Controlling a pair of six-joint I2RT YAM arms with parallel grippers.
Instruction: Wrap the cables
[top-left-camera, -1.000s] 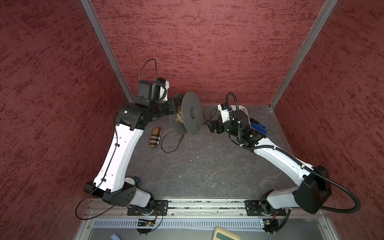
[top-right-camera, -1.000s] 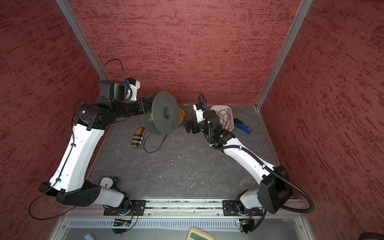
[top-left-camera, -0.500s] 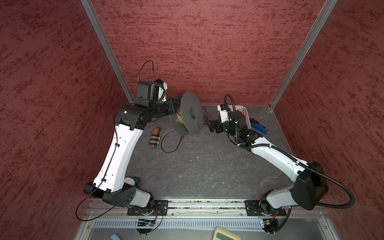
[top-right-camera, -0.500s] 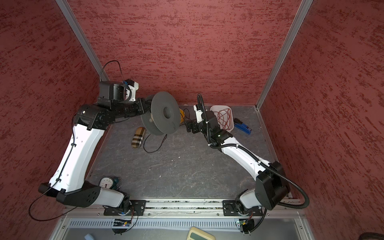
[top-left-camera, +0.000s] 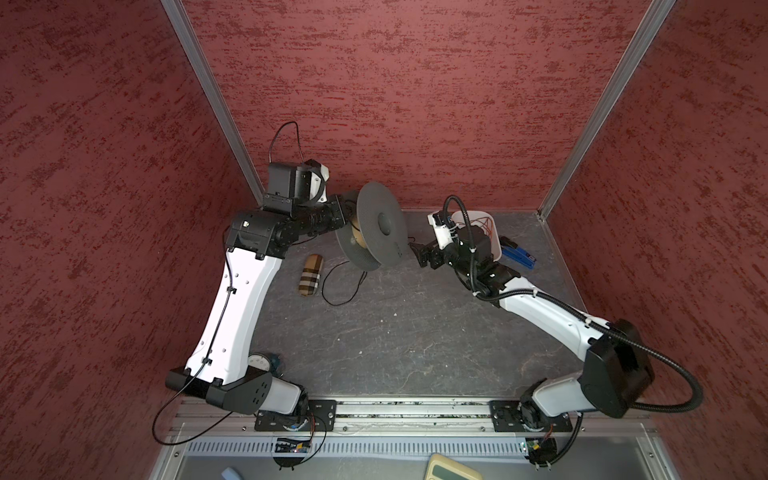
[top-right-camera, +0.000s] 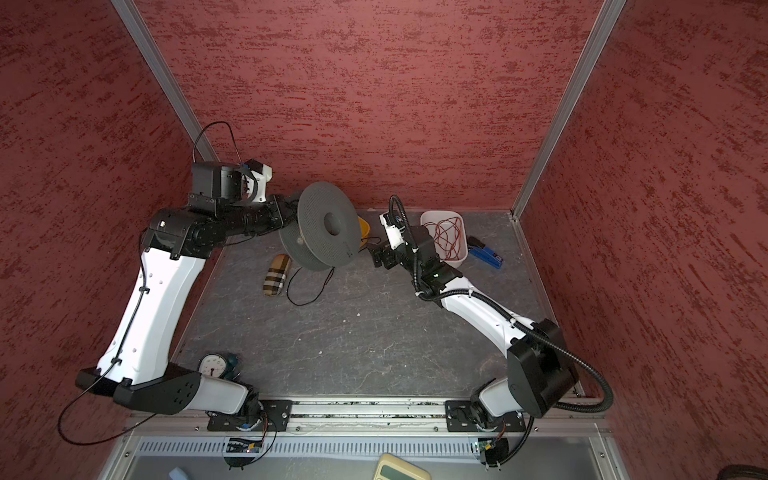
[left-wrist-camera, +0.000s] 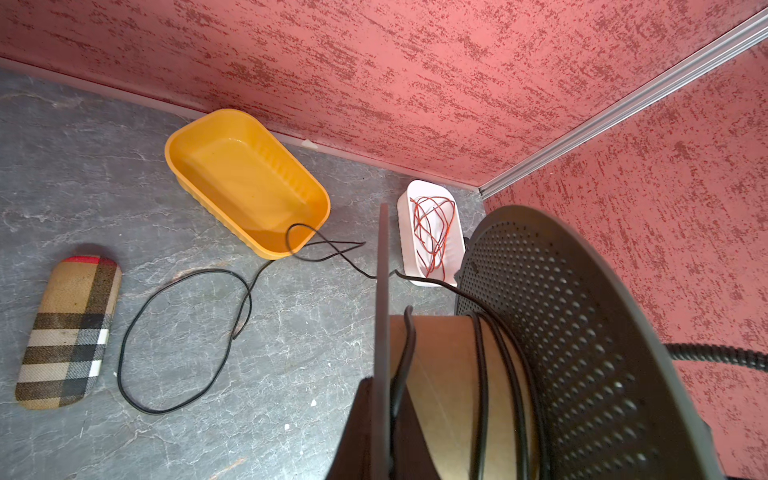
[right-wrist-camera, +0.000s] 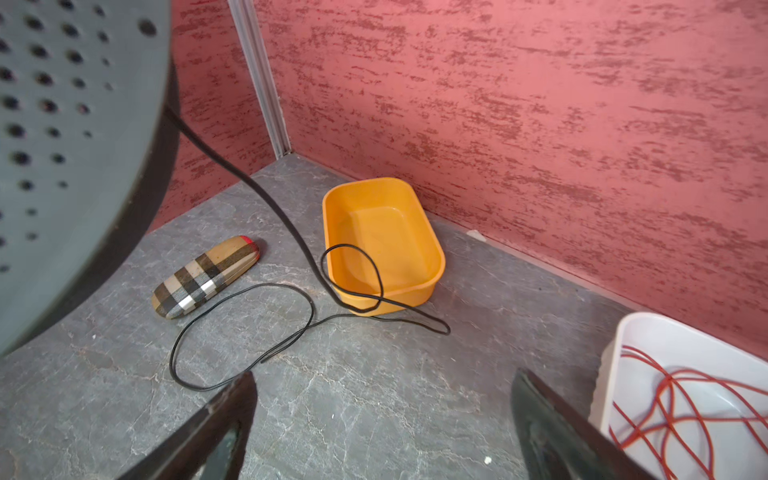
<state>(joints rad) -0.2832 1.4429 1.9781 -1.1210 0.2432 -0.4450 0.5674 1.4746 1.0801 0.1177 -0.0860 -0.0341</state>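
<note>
Winding a few turns around the brown core of the grey spool (top-left-camera: 380, 226), the black cable (right-wrist-camera: 274, 209) leaves between the two perforated flanges and drops toward the table (top-left-camera: 395, 332). Lower down it curls in a small loop across a corner of the empty orange tray (right-wrist-camera: 411, 296). From there it spreads into a larger loose loop lying flat on the table, just beside the plaid case (left-wrist-camera: 68, 332). Its free end rests on the table inside that stretch of slack.

The spool is raised off the table near the back wall, its flanges standing roughly upright. The left end effector (top-left-camera: 348, 214) is clamped on the edge of the rear flange, which shows edge-on between its dark fingers in the left wrist view.

The right end effector (right-wrist-camera: 382, 415) hovers above the table just to the right of the spool. Its jaws are spread wide apart and hold nothing. The cable is not between them.

Behind the right arm, a white tray (right-wrist-camera: 604, 386) holds a tangle of red wires (right-wrist-camera: 673, 415), and a blue tool (top-right-camera: 484, 251) lies just past it. Near the base of the left arm sits a dial gauge (top-right-camera: 212, 365).
</note>
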